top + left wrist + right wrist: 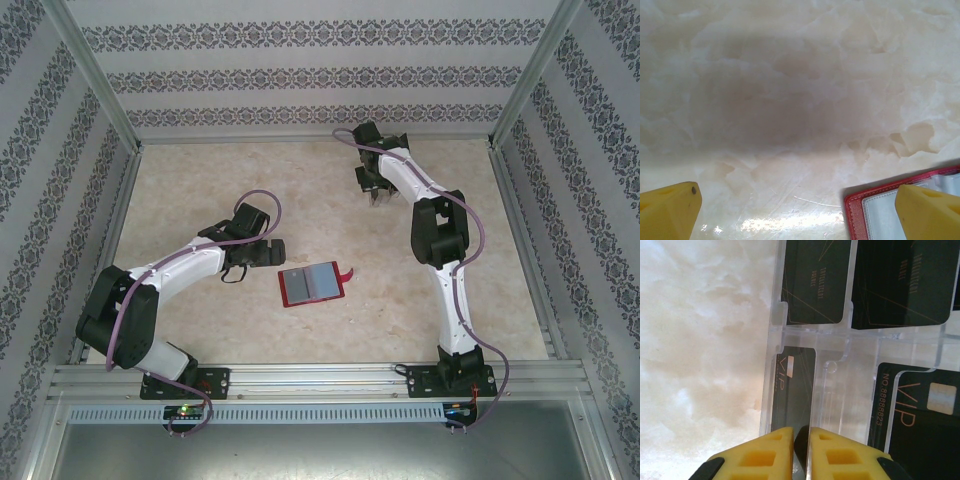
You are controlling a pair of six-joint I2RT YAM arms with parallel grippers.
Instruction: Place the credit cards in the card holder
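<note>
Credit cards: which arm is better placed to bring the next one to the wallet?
Right. The right hand pinches a black card in the clear rack; the left hand hangs open beside the red card holder.

Left arm folded low, reaching right toward centre; left gripper spread wide, fingers far apart; right arm stretched to far side, elbow bent; right gripper pointing down, its fingers pinched nearly together.
</note>
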